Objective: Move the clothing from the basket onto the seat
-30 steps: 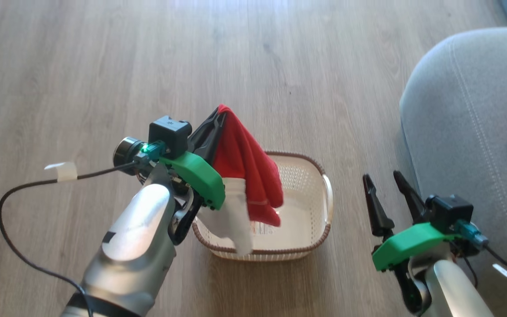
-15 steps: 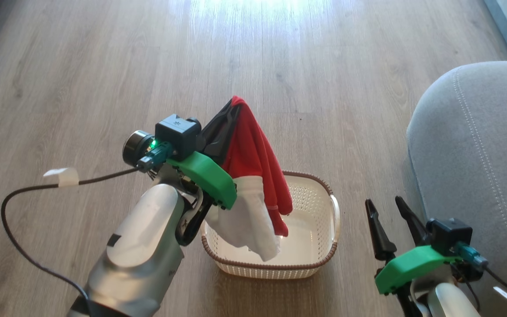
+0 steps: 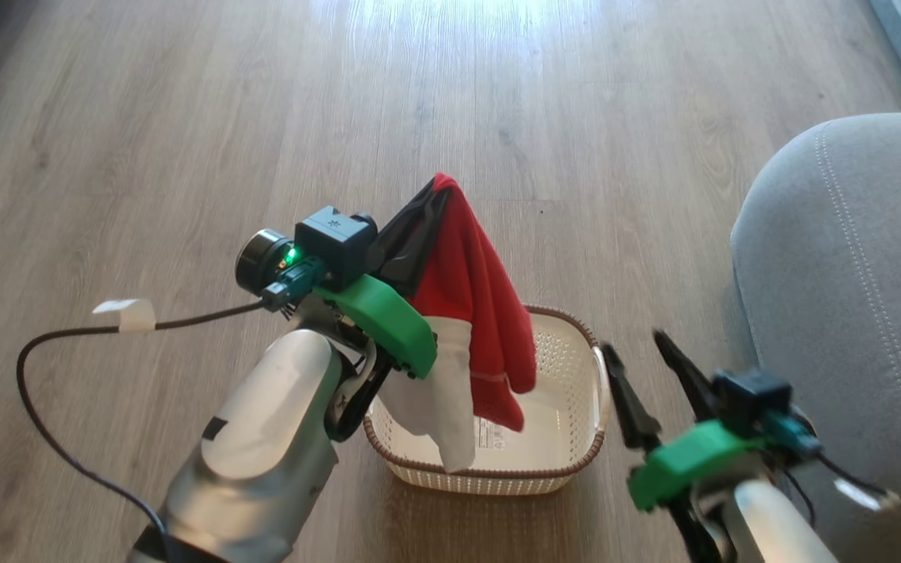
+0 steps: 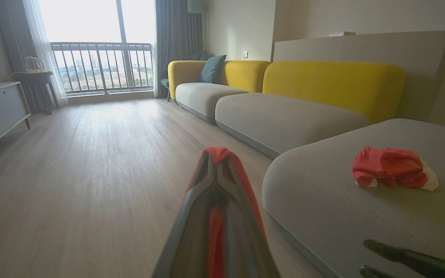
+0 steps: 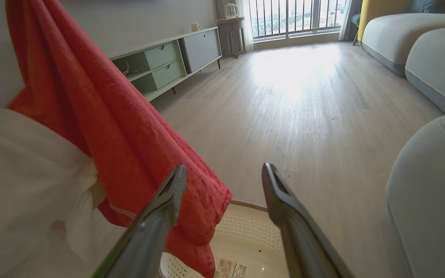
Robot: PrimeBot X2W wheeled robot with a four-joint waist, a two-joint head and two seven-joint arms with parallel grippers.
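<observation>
Robot's left gripper (image 3: pixel 433 191) is clenched on the bright red fabric garment with a white panel (image 3: pixel 482 313), pinching it at the top fold. The cloth hangs from the dark fingers over the small oval cream-white perforated plastic basket with a brown woven-look rim (image 3: pixel 576 457). The white lower end hangs above the basket opening. A paper label (image 3: pixel 489 432) lies on the basket floor. The right gripper (image 3: pixel 632 346) is empty with its fingers spread apart, just beside the basket's right handle, between the basket and the large light grey upholstered sofa cushion (image 3: pixel 834 297). A second crumpled red-and-white garment (image 4: pixel 394 170) lies on that cushion, well apart from the basket. Light wood-plank floor (image 3: pixel 184 156) under it all.
</observation>
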